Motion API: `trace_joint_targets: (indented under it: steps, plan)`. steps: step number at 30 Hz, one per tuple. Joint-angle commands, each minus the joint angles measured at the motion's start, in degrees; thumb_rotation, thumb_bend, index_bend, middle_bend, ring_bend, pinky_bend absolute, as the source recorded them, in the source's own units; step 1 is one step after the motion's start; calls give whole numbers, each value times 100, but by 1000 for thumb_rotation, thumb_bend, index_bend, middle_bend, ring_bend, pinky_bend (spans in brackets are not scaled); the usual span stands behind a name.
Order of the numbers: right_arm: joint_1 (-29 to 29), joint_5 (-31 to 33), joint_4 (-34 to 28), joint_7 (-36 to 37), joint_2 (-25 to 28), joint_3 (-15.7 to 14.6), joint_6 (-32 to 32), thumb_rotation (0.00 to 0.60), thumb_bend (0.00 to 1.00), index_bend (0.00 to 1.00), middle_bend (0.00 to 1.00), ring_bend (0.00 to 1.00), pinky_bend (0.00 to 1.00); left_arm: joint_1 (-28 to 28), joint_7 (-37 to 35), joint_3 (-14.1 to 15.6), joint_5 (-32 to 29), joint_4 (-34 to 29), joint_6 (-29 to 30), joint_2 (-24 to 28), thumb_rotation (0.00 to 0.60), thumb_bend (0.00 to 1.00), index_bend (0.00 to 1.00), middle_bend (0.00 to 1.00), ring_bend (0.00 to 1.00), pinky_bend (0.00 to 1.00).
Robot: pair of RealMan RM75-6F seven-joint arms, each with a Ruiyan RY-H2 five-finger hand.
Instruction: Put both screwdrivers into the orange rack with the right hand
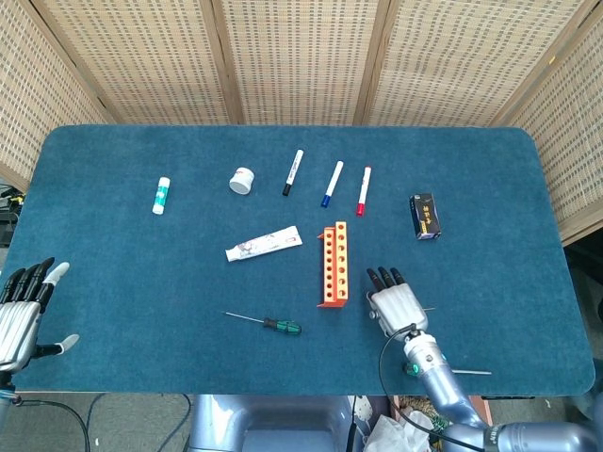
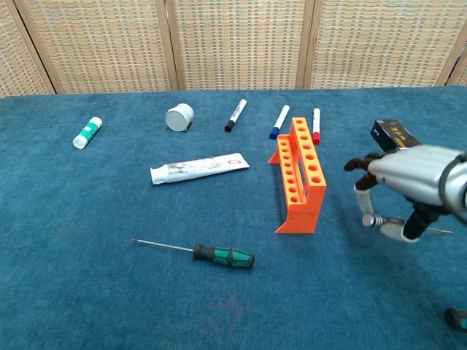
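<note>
Just right of the orange rack (image 2: 300,177), the right hand (image 2: 406,188) hovers above the blue table (image 1: 132,273), back upward, its fingers curled down around a thin metal screwdriver (image 2: 408,224) whose shaft pokes out from under the palm; in the chest view the thumb and a finger pinch the tool near its silver end, and the hand sits clear of the cloth. The rack stands upright near the table's middle, its row of holes facing up, none of them filled. The second screwdriver (image 2: 219,254), green and black in the handle, lies flat on the cloth to the front left of the rack, its thin shaft pointing left, well apart from the right hand. The left hand (image 1: 23,306) hovers at the table's near left corner, holding nothing, fingers straight and apart. Left of the rack lies a toothpaste tube; behind the rack lie three markers (image 1: 332,183), a small white jar (image 1: 241,180), a glue stick (image 1: 162,195), and a dark box (image 1: 426,217) off to the right
</note>
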Motion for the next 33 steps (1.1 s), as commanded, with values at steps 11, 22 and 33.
trace_joint_targets:
  steps: [11,22,33]
  plan:
    - [-388,-233,-1310,2345,1543,831,-184,600,488,623,102,0,125,38,-18,49,96,-28,54,19,600,0,0,0,0,0]
    - [-705,-401,-1462,4656,2332,1391,-773,600,540,627,116,0,129,50,-75,54,100,-39,62,43,600,0,0,0,0,0]
    - [-949,-1063,-1217,6184,2468,1596,-896,600,547,628,127,0,131,5,-328,-33,123,-139,72,205,600,0,0,0,0,0]
